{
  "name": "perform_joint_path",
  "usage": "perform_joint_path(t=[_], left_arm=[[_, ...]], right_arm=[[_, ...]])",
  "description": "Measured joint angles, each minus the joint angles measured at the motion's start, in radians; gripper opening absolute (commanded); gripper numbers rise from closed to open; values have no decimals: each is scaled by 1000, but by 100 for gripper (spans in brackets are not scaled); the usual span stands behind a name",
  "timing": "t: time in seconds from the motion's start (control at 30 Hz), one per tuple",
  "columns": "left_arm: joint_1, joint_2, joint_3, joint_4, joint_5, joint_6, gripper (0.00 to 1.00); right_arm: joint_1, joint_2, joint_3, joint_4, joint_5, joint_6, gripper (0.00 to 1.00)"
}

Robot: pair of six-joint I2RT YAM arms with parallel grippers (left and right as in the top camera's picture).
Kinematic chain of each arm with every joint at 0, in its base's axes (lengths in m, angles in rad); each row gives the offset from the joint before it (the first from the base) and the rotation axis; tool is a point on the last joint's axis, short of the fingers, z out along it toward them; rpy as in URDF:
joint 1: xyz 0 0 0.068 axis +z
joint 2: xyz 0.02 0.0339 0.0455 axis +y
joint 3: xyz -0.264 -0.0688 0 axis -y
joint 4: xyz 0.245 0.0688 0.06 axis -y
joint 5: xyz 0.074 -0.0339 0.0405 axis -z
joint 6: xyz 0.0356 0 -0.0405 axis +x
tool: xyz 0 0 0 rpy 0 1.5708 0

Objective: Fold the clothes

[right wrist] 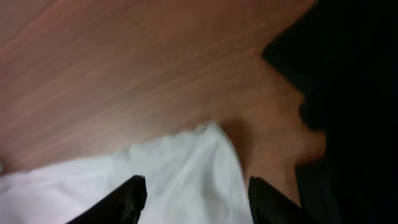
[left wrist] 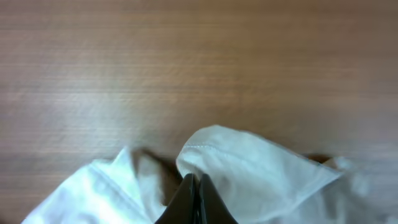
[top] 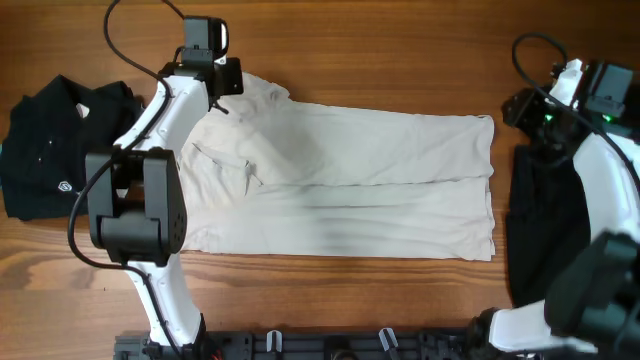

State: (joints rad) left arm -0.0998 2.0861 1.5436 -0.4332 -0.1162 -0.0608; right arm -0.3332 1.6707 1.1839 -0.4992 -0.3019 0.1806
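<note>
Left claw (left wrist: 196, 184) pinching T-shirt (top: 350, 180) sleeve hem (far edge), right claw (right wrist: 196, 190) spread

Cloth on wood, as I see it from my station.
The cream T-shirt (top: 340, 185) looks thin, matt and wrinkly. I read the left black garment (top: 60, 150) and the right black garment (top: 545, 230) as dull, soft cloth. The table (top: 380, 40) shows smooth wood grain, and the left arm casing (top: 170, 105) is smooth white plastic.

1. You are looking at a reddish-brown wooden table (top: 330, 300), its grain running left to right in the overhead view.
2. A dark rail (top: 330, 345) lines its near edge.
3. Your light is soft and even, and shadows on the wood stay faint.
</note>
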Motion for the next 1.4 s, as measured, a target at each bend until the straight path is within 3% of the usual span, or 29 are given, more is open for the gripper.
perform_joint_path(t=[0.1, 0.37, 0.4, 0.43, 0.47, 0.57, 0.63, 0.9, 1.1, 1.4], left_arm=[[2, -16, 0, -58, -42, 0, 4], [3, -31, 0, -175, -72, 0, 4], [3, -31, 0, -176, -72, 0, 4], [4, -31, 0, -177, -74, 0, 4], [5, -31, 0, -178, -74, 0, 4], [6, -31, 0, -181, -75, 0, 4], [8, -31, 0, -189, -82, 0, 4], [28, -76, 0, -233, -97, 0, 4], [37, -125, 0, -335, -97, 0, 4], [40, -125, 0, -322, -97, 0, 4]], right_arm=[[0, 93, 0, 68, 16, -3, 57], [2, 279, -1, 147, -60, -26, 44], [3, 286, -1, 138, -70, -30, 37], [8, 299, -1, 137, -79, -42, 20], [15, 309, -1, 137, -82, -51, 15], [24, 313, -3, 181, -85, -48, 14], [24, 313, -3, 211, -87, -39, 5], [22, 306, -1, 136, -87, -29, 4], [22, 132, 1, -19, -92, -52, 4], [22, 99, 2, -3, -79, -51, 4]])
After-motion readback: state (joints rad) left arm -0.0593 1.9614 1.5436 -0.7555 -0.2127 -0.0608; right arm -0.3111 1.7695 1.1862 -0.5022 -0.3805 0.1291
